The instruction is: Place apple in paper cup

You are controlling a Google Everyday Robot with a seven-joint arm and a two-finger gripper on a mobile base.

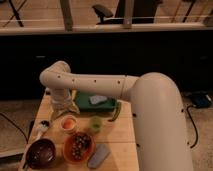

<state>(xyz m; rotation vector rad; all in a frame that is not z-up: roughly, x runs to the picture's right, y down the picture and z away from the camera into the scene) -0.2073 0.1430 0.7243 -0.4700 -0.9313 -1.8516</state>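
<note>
The paper cup (68, 125) is a short white cup standing on the wooden table (120, 137), left of centre. A small orange-red round thing, the apple (68, 121), shows inside the cup's mouth. My gripper (65, 105) hangs at the end of the white arm just behind and above the cup, slightly to its left. It appears apart from the cup.
A small green cup (95, 123) stands right of the paper cup. An orange bowl of dark bits (78, 146), a dark bowl (41, 153) and a grey object (98, 155) sit at the front. A green tray (97, 101) and a long green vegetable (117, 112) lie behind.
</note>
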